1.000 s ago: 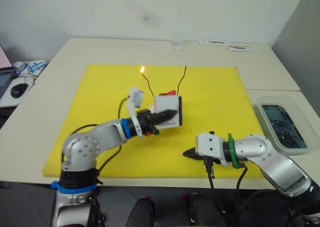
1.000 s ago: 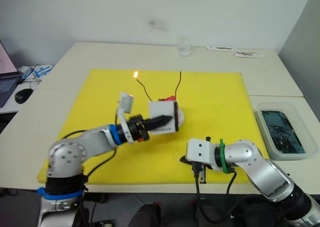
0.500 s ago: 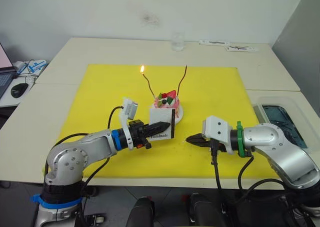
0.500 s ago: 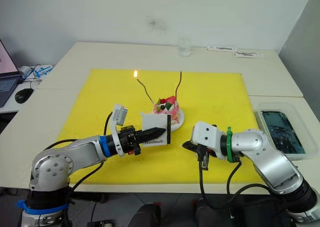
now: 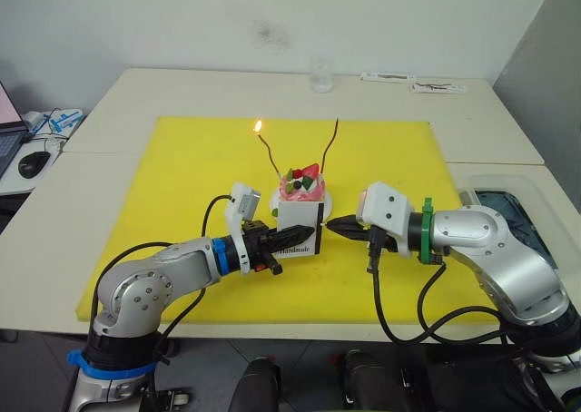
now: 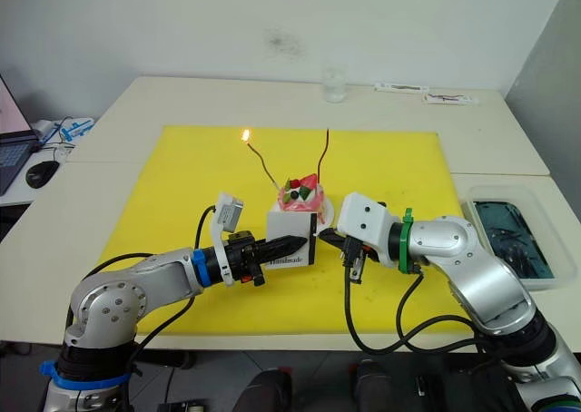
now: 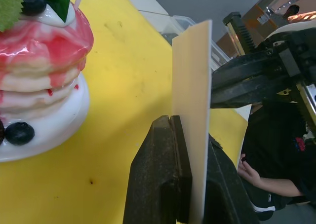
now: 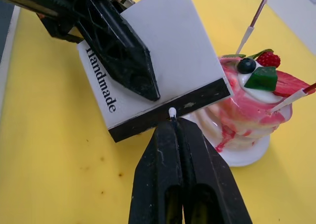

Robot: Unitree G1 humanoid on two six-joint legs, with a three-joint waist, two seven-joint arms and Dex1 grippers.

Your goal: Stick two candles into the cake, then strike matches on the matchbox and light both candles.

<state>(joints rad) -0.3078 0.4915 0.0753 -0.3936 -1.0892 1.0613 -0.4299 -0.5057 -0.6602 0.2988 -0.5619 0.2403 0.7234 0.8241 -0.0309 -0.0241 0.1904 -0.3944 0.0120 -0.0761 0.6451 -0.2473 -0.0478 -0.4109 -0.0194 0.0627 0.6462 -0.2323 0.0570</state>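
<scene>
The right arm has closed in since half a second ago, the right gripper [image 8: 174, 128] moving from well off to the side up to the matchbox's [image 8: 153, 81] black striking strip. Held on edge above the yellow mat [image 5: 182, 176], the matchbox has its long axis roughly upright, the strip turned toward the robot's right. The left gripper [image 5: 289, 240] clamps the box from its left end, one finger lying across the printed "Handmade" face. The right gripper is pinched on a match [image 8: 172, 113], whose pale tip pokes from the fingertips and touches the strip. Just behind the box, two candles [image 5: 269, 154] stand in the cake, the left one burning.
</scene>
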